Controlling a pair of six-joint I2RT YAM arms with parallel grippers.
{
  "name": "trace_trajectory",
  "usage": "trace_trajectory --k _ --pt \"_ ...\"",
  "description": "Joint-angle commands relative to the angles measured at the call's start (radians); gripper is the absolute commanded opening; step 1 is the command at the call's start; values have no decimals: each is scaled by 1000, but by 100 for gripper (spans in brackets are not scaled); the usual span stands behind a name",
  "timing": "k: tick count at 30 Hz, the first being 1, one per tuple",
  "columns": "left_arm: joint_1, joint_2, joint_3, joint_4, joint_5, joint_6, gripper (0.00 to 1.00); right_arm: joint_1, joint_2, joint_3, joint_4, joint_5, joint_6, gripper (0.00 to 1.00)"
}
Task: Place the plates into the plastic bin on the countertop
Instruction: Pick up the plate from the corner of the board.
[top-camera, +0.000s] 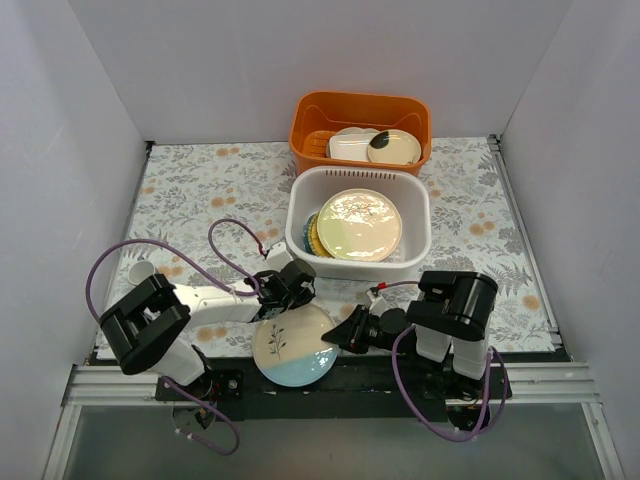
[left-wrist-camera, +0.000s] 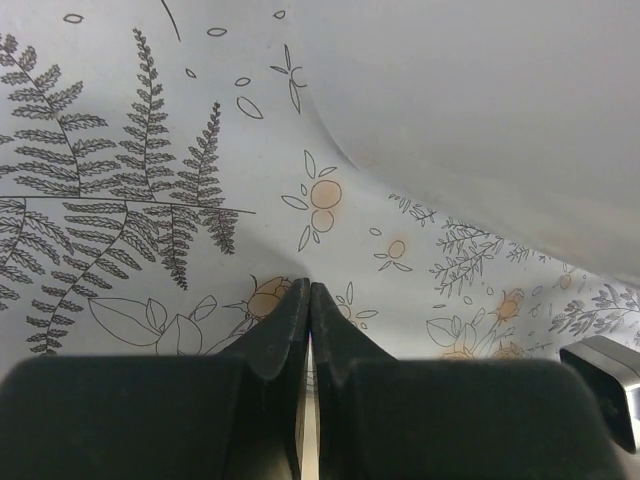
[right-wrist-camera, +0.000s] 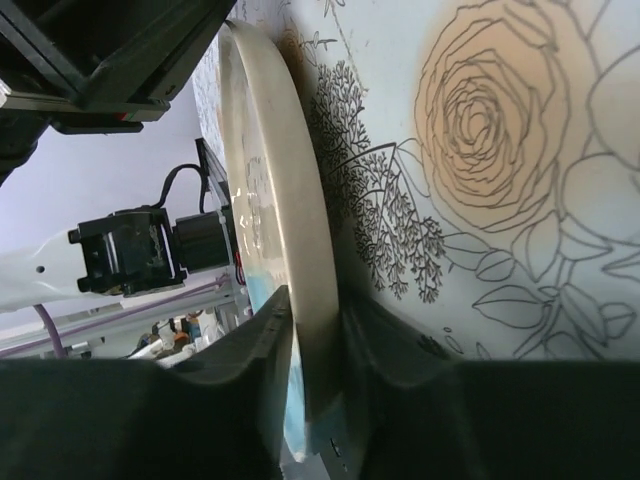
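A cream-and-light-blue plate with a leaf sprig lies at the near edge of the flowered countertop. My right gripper is shut on its right rim. In the right wrist view the rim runs between the two fingers of the gripper. My left gripper is shut and empty, just beyond the plate's far edge, fingertips over the cloth. The white plastic bin behind holds a stack of plates, a cream one on top, yellow and teal edges beneath.
An orange basket behind the bin holds a cream plate with a dark blotch and other white ware. A small white cup stands at the left. The bin's wall curves close ahead of my left gripper. Grey walls enclose the table.
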Motion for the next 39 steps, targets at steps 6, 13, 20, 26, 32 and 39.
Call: trace_trajectory --k 6,13,20,26,32,39 --pt "-25 -15 -47 -362 60 -8 0 -32 72 -355 389 5 -81 1" --pt "-20 -218 54 -594 -83 -27 0 -50 15 -355 357 -9 -142 1" --pt "29 -412 122 -703 -115 16 18 -70 -311 -210 -158 -97 -318 1" --pt "65 -471 157 -778 -152 39 55 -50 -742 136 -998 50 -600 1" --pt "169 -498 157 -771 -143 90 88 -52 -803 373 -1235 -9 -734 1" --pt "234 -543 177 -771 -155 107 98 -78 -872 481 -1384 -2 -791 1"
